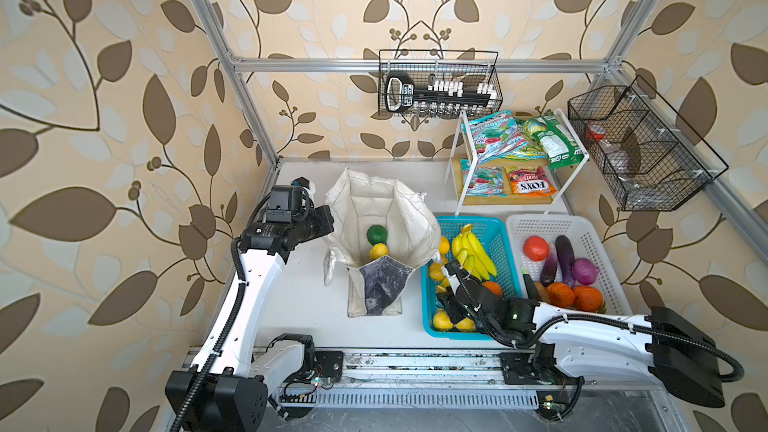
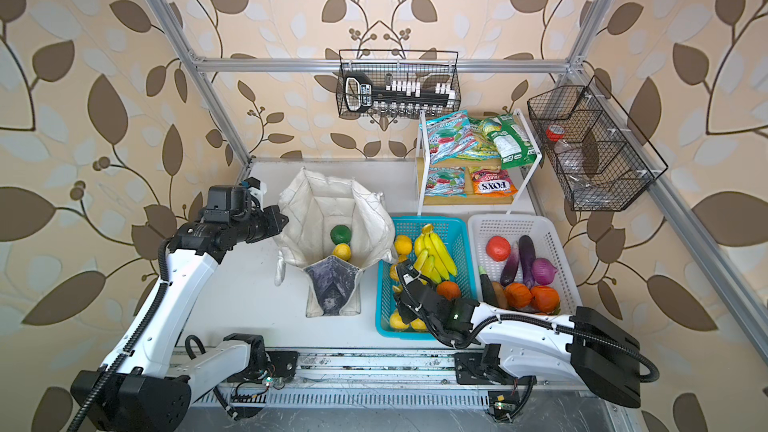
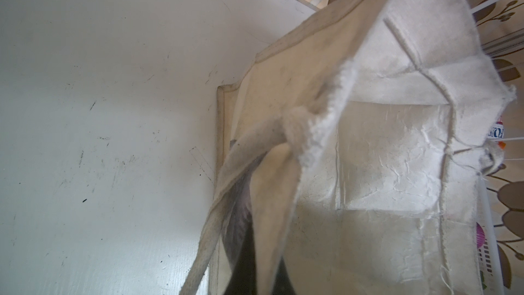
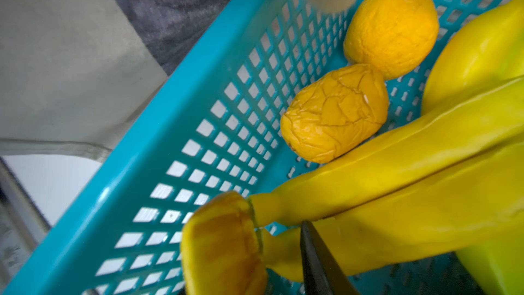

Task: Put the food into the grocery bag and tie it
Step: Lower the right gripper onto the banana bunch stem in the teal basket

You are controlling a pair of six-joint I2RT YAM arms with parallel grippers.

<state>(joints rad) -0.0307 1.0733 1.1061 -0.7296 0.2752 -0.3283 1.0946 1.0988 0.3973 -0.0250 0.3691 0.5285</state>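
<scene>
Over turquoise basket [image 4: 195,80] we can't tell R gripper [image 1: 447,284] closure; L gripper [image 1: 330,218] clamps grocery bag [image 1: 374,201] rim; advise centring on banana bunch [image 4: 397,166] stem.

Coarse matt canvas on the grocery bag [image 1: 386,201]. Up close its cut edge is frayed and fuzzy, and the inner lining is crinkled like paper. Right beside the bag, the turquoise basket [image 1: 494,228] is glossy moulded plastic, light catching its rim. In it, the banana bunch [image 1: 476,249] looks smooth and rubbery with a soft sheen, while the yellow fruit [image 4: 334,113] has cracked, wrinkled skin. Beyond the bag, the snack packets [image 1: 505,139] gleam in slick, shiny wrappers. Under the bag the table [image 1: 299,297] is matt white and scuffed.
</scene>
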